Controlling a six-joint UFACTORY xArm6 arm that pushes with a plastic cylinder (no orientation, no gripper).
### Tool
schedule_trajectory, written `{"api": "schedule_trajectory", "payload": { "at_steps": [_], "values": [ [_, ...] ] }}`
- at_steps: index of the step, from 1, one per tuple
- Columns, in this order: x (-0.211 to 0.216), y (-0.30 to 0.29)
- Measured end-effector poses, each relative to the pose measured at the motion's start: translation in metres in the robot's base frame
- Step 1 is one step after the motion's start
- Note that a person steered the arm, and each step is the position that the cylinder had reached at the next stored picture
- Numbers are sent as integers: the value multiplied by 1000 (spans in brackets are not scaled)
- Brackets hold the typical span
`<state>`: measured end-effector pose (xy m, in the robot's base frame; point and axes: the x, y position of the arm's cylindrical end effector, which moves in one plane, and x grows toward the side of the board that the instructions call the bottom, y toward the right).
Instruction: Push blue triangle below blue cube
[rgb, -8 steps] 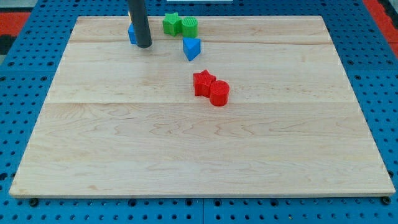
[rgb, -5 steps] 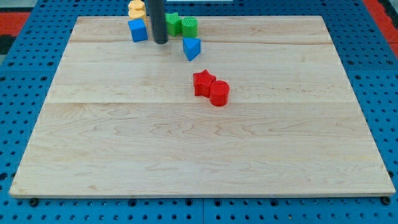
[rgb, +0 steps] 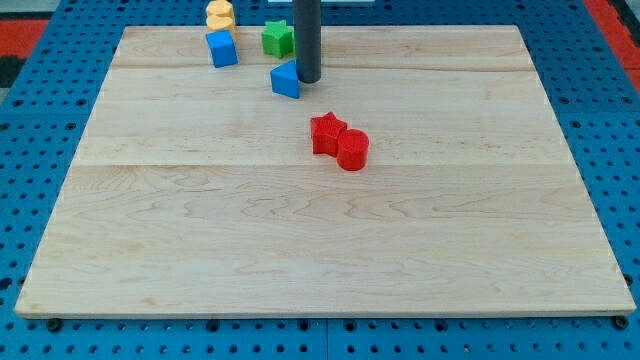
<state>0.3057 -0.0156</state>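
The blue triangle (rgb: 286, 80) lies near the view's top, left of centre, on the wooden board (rgb: 320, 230). My tip (rgb: 308, 80) stands right against its right side. The blue cube (rgb: 222, 48) sits up and to the left of the triangle, near the board's top edge. The triangle is lower than the cube and to its right, about a block's width apart.
A yellow block (rgb: 219, 15) sits just above the blue cube. A green star (rgb: 278, 38) is at the top, just left of the rod. A red star (rgb: 326, 133) and a red cylinder (rgb: 352, 150) touch each other near the board's middle.
My tip moved right from beside the blue cube, past the triangle, to the triangle's right side. The blue triangle shifted a little to the left. The rod now hides the second green block.
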Motion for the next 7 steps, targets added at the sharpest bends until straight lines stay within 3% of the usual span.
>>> {"api": "schedule_trajectory", "payload": {
  "at_steps": [1, 4, 7],
  "values": [
    [19, 11],
    [-20, -43],
    [-28, -109]
  ]
}}
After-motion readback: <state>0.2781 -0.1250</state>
